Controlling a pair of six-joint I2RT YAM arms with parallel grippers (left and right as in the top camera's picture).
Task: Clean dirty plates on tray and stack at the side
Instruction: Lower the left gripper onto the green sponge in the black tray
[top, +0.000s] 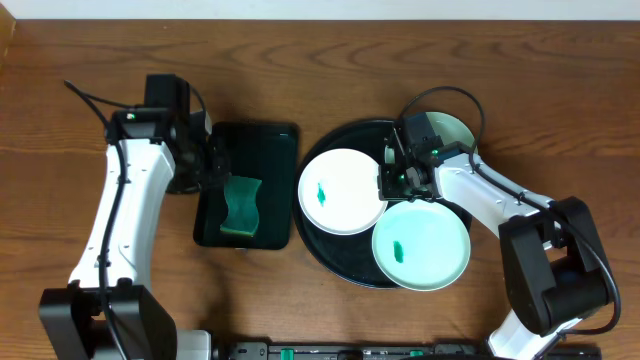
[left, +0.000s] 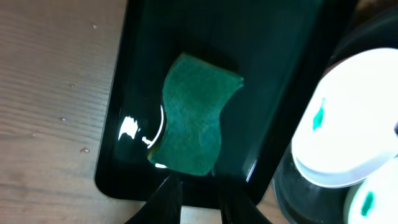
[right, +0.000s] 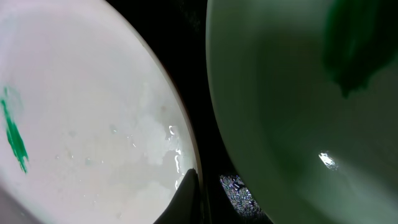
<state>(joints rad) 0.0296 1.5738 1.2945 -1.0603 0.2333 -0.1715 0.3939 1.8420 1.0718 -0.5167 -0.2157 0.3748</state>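
A white plate (top: 342, 190) with a green smear lies at the left of the round black tray (top: 330, 250). A mint plate (top: 421, 243), also smeared, lies at the tray's front right. Another pale plate (top: 455, 130) at the back is half hidden by my right arm. My right gripper (top: 386, 180) is shut on the white plate's right rim. In the right wrist view one finger (right: 186, 190) lies on top of the white plate (right: 93, 112), with the pale plate at the back beside it. My left gripper (left: 199, 186) hangs narrowly open, holding nothing, just short of a green sponge (left: 194, 115).
The sponge (top: 240, 205) lies in a smaller rectangular black tray (top: 270, 150) left of the round one. The left arm reaches over that tray's left edge. Bare wooden table surrounds both trays.
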